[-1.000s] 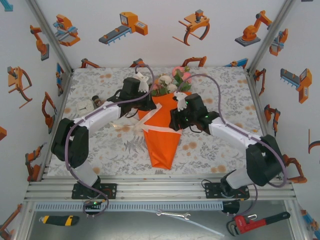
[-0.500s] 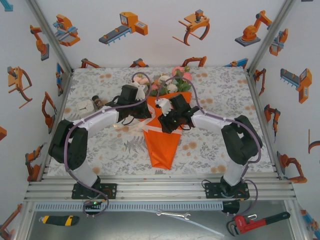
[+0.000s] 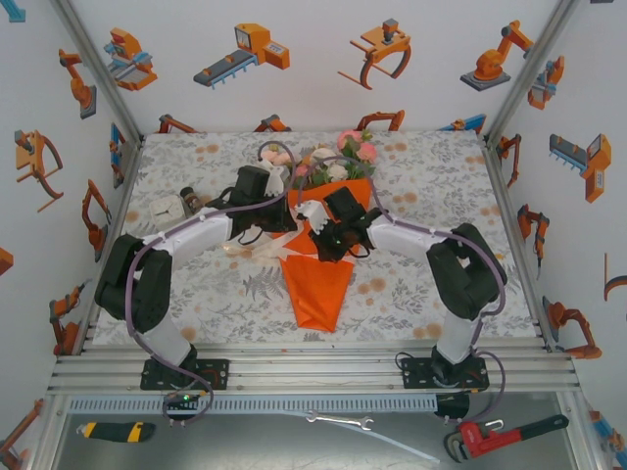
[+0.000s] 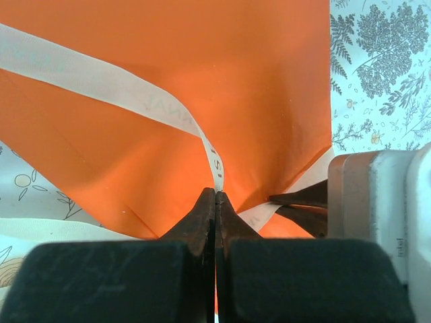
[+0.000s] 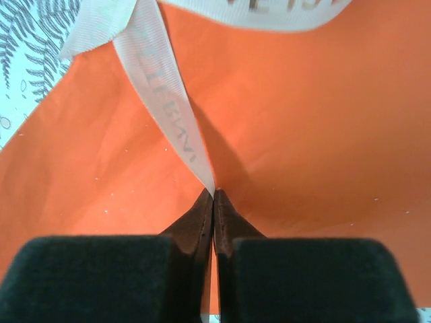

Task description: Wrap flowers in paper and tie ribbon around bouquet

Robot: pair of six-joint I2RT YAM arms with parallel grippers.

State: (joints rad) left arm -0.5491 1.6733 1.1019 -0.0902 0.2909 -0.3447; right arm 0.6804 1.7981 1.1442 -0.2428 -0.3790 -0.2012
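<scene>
On the leaf-printed tablecloth point(image 3: 421, 284) the orange paper cone point(image 3: 318, 289) lies where it lay a second ago. Its tip points toward the arm bases, and the pink and cream roses point(image 3: 338, 162) spill from its wide far end.

The big change is in the right arm point(image 3: 460, 274). It has folded in sharply, carrying its wrist from the cone's right edge to over the cone's middle. The left arm point(image 3: 186, 235) has shifted only a little and stays at the cone's upper left edge. The two wrists now sit just beside each other above the cone (in the left wrist view the other arm's dark fingertips poke in from the right, close by).

The cream ribbon point(image 4: 101, 81), faintly lettered, runs slantwise across the orange paper and ends in the left gripper point(image 4: 215, 196), whose jaws are pressed fully together on it. The right gripper point(image 5: 214, 195) is likewise clamped tight on a strand, which rises from its tips toward a fold near the paper's edge.

The wrapping looks done, and each gripper has a ribbon strand pinched. I read the right arm's swing inward as reaching in to grab its strand, to cross it with the left one for the first half of the knot. No knot or bow shows yet, so the tying is at its start.
</scene>
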